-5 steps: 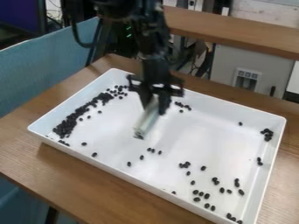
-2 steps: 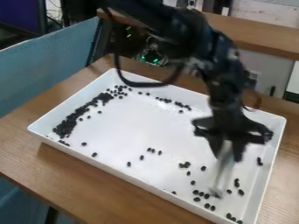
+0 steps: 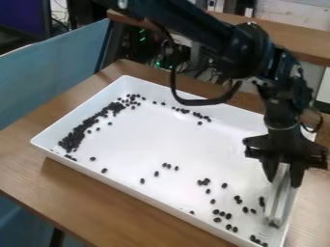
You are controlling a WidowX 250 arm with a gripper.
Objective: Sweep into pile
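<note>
Pinching the scraper (image 3: pixel 278 198), fingers only its width apart, the end effector (image 3: pixel 282 178) has it at the tray's (image 3: pixel 80 112) end opposite the heap (image 3: pixel 72 139), probably to get behind stray beans (image 3: pixel 224 185).

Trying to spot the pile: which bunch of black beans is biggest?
The long band near the tray's left wall; it is packed, the other bunches small and loose.

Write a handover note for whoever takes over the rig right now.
Gripper: closed on the pale bar, at the right side of the white tray.
Done: the main pile of dark pieces lies along the tray's left side.
Left: loose pieces scattered through the near and right parts, plus a short row by the far wall, likely to be swept into that pile.
</note>
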